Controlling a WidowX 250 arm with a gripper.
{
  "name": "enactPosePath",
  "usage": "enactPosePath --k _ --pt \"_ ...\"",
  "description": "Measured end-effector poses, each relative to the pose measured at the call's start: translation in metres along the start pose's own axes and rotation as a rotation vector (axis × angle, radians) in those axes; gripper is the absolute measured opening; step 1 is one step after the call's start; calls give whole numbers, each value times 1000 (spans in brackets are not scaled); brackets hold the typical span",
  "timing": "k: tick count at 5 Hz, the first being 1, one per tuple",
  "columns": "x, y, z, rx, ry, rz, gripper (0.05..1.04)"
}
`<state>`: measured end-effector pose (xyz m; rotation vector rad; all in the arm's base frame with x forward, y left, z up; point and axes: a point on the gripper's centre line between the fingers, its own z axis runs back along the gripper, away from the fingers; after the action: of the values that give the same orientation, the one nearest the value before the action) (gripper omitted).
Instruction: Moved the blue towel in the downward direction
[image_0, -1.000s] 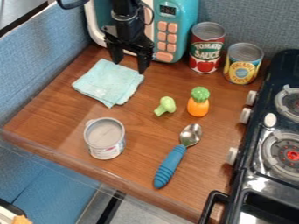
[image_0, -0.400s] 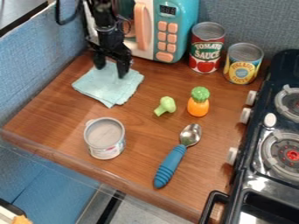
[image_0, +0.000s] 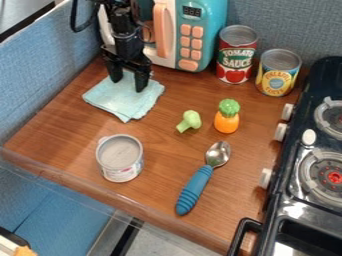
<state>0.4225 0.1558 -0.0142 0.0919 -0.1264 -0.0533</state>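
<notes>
The black gripper (image_0: 128, 86) hangs at the upper left of the camera view, over the top part of the towel. Its two fingers stand apart, open, pointing down, with towel cloth visible between them. The light blue towel (image_0: 125, 103) lies folded and roughly square on the wooden table, in front of the toy microwave. Whether the fingertips touch the cloth I cannot tell.
Behind the gripper stands a toy microwave (image_0: 195, 37). A tomato sauce can (image_0: 236, 57) and a pineapple can (image_0: 277, 75) are to its right. Toy broccoli (image_0: 190, 121), toy pineapple (image_0: 227, 119), a spoon (image_0: 195, 189), an open can (image_0: 120, 161) and a stove (image_0: 314, 155) are further round.
The gripper has moved left from the towel's right edge to above its upper part, then slightly lower in the last half second. The towel has not visibly moved.
</notes>
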Motion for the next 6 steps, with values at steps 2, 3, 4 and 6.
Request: enactPosePath --k 2,3,4,6 --pt "-26 0 -3 5 27 11 997" --pt "-47 -2 -1 -10 29 15 999" --pt "-71 3 0 -2 33 14 999" --pt "-122 24 4 19 66 58 999"
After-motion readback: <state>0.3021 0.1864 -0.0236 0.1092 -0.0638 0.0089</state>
